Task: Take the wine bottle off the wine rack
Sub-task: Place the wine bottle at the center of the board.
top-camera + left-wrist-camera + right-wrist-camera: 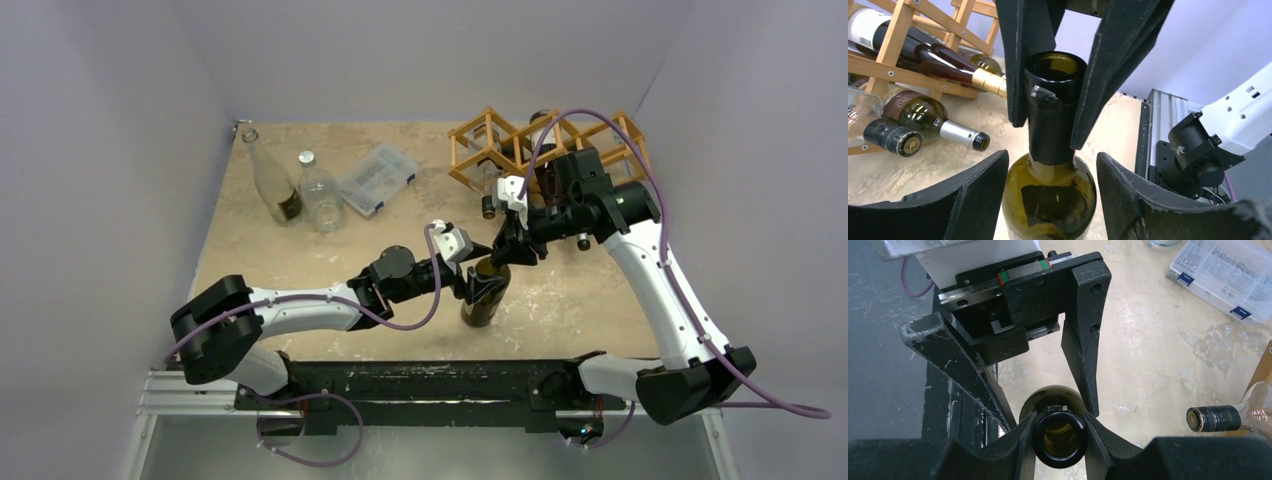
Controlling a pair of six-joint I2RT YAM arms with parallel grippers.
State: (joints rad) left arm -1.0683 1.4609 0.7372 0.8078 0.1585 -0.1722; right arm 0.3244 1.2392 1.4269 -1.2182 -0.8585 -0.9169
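A dark green wine bottle (485,292) stands upright over the table's front middle, away from the wooden wine rack (490,135). My right gripper (507,248) comes from above and is shut on the bottle's black-foiled neck (1059,440), with a finger pressed on each side of it. My left gripper (1052,156) reaches in from the left at shoulder height. Its fingers (973,195) bracket the bottle's neck, with a gap showing on each side. Other bottles (933,55) lie in the rack (893,45).
Two clear glass bottles (270,180) (320,195) stand at the back left beside a clear plastic compartment box (378,178). A capped bottle neck (1213,418) pokes out of the rack towards the arms. The black base rail (400,385) runs along the near edge.
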